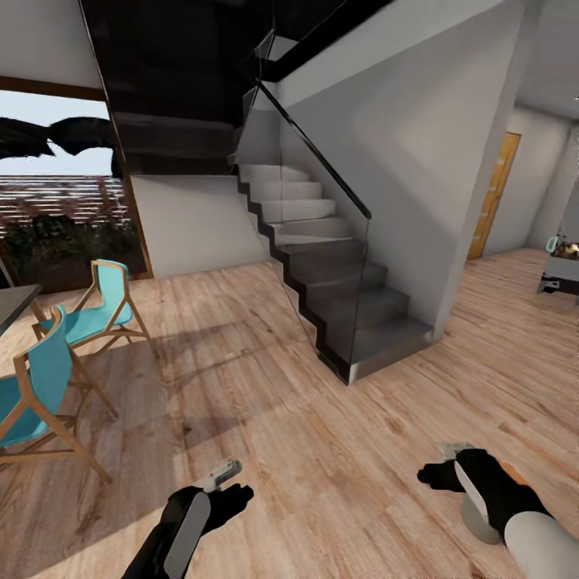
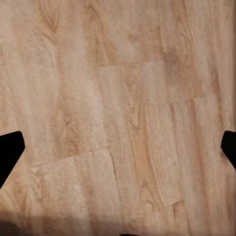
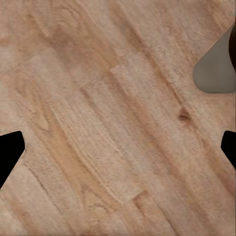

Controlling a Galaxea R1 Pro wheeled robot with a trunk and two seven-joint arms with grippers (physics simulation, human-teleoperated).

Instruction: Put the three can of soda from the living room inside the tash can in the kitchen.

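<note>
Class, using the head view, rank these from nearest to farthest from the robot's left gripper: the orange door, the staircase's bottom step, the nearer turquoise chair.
1. Nearer turquoise chair, just left of the left gripper.
2. Staircase's bottom step, ahead and to the right.
3. Orange door, far right, beyond the stairs.

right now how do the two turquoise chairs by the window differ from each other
The nearer chair sits lower left in the head view, looks larger and is cut by the picture's edge; the farther chair sits closer to the window and shows whole. The nearer chair stands beside the dark table edge, the farther one just beyond it. Both share turquoise shells, light wooden legs and the plank floor.
</note>
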